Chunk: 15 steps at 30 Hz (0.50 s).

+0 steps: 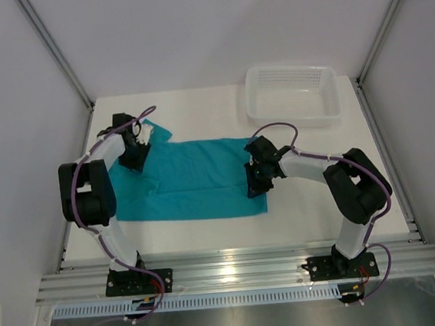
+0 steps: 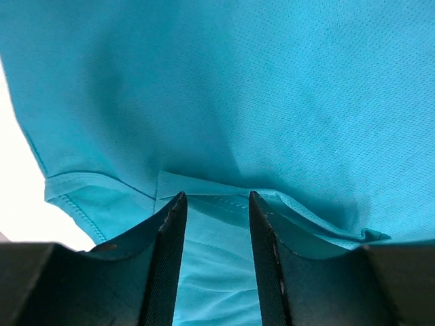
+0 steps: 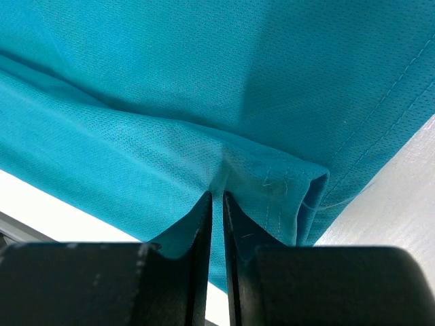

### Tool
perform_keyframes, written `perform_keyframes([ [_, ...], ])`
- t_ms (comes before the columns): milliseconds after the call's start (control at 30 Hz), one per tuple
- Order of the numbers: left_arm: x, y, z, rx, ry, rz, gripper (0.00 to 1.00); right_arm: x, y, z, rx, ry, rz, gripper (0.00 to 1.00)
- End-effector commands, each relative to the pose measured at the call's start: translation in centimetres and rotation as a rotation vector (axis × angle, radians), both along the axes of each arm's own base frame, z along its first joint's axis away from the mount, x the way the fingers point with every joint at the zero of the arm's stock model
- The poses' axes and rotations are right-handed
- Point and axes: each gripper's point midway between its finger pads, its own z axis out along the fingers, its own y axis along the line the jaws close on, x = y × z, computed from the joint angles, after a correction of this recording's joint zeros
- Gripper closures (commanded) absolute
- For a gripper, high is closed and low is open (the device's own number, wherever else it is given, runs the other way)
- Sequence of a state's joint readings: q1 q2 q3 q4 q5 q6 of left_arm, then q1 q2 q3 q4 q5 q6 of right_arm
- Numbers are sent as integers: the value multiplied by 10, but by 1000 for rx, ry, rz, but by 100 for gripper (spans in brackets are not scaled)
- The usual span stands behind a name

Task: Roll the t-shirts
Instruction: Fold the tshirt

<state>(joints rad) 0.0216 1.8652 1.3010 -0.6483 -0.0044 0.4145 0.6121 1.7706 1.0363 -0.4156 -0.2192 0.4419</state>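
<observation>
**A:** One teal t-shirt [image 1: 204,180] seen from above. Where does it lie?

**B:** It lies on the white table [image 1: 322,207] with its near side folded over. It is roughly a rectangle, with its long axis running left to right and the sleeve end pointing left. The left gripper [image 1: 134,157] is over its far-left corner and the right gripper [image 1: 256,182] is at its right edge. A shallow, perforated white plastic basket [image 1: 294,117] stands at the far right, apart from the shirt.

**A:** And the room?

**B:** Plain pale walls [image 1: 10,90] on both sides. A ribbed aluminium rail [image 1: 243,272] runs along the near edge and carries both bases.

**A:** What does the left wrist view show?

**B:** The fabric is a soft, fine mesh knit. A stitched hem [image 2: 204,187] lies folded at the tips of the black fingers [image 2: 166,258]. They stand partly apart with nothing clamped between them.

**A:** And the right wrist view?

**B:** The same mesh, here with double stitching. The fingers [image 3: 197,258] are almost together, pinching a bunched fold of the shirt's edge. Matte pale tabletop shows to one side of the cloth.
</observation>
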Motion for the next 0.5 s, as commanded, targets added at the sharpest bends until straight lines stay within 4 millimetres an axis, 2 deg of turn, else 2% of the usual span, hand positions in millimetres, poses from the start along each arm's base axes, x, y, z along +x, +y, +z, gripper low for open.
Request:
perform_keyframes([
  [0,8,-4,36,-11,-82,29,54,2,-7,-9,-40,5,-12,85],
  [67,5,-10,47,-38,-99,24,54,2,-6,-9,-38,7,-13,85],
  [100,2,-11,59,-41,-128,22,53,1,-6,-9,-37,7,-11,85],
  [200,-14,-8,56,-23,-93,8,56,0,-7,-11,-41,11,-13,86],
  [333,-52,0,17,23,73,-10,64,0,-8,-12,-44,10,-11,86],
  [367,-53,-10,13,27,79,-53,64,0,-8,-12,-42,12,-13,86],
  [467,-51,-12,3,39,90,-70,63,0,-8,-11,-41,10,-12,86],
])
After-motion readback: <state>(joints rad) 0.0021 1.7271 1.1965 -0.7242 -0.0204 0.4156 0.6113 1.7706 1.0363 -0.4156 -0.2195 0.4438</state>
